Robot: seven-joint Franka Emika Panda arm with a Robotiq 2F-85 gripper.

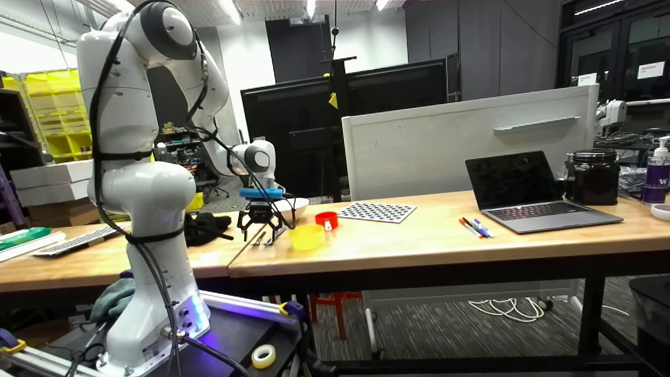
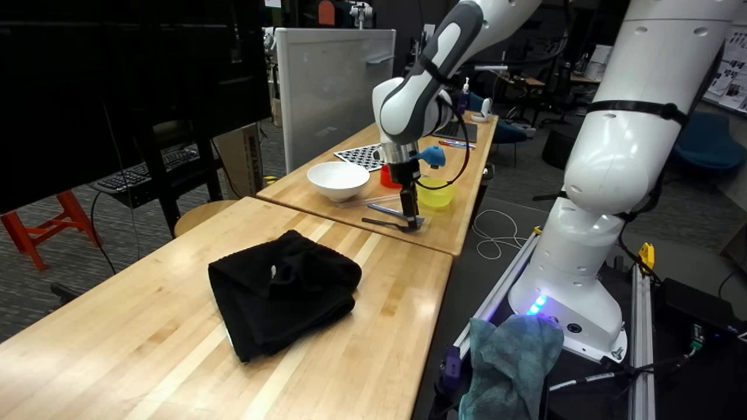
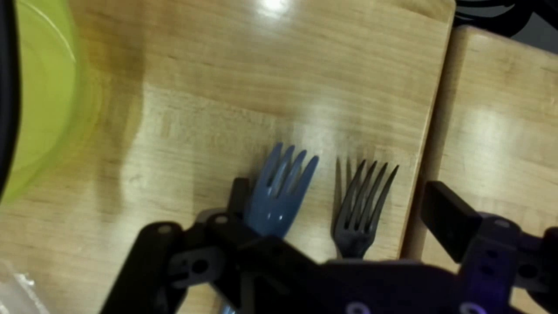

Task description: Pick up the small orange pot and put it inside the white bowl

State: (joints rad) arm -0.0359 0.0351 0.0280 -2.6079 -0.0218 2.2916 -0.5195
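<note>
The small orange pot (image 1: 319, 220) is red-orange and stands on the table. In an exterior view (image 2: 387, 177) the arm partly hides it. The white bowl (image 2: 338, 182) stands near the table's far edge beside the pot; it also shows behind the gripper in an exterior view (image 1: 299, 207). My gripper (image 1: 259, 235) is open, points down and holds nothing. It is low over two forks near the seam between the tables, apart from the pot and bowl. In the wrist view the fingers (image 3: 340, 200) stand wide apart. The pot and bowl are out of the wrist view.
A blue fork (image 3: 279, 205) and a black fork (image 3: 358, 218) lie between the fingers. A yellow bowl (image 1: 307, 238) stands beside the pot, near the front edge. A checkered mat (image 1: 377, 211), pens (image 1: 476, 229) and laptop (image 1: 528, 207) lie farther along. Black cloth (image 2: 283, 291) lies on the adjoining table.
</note>
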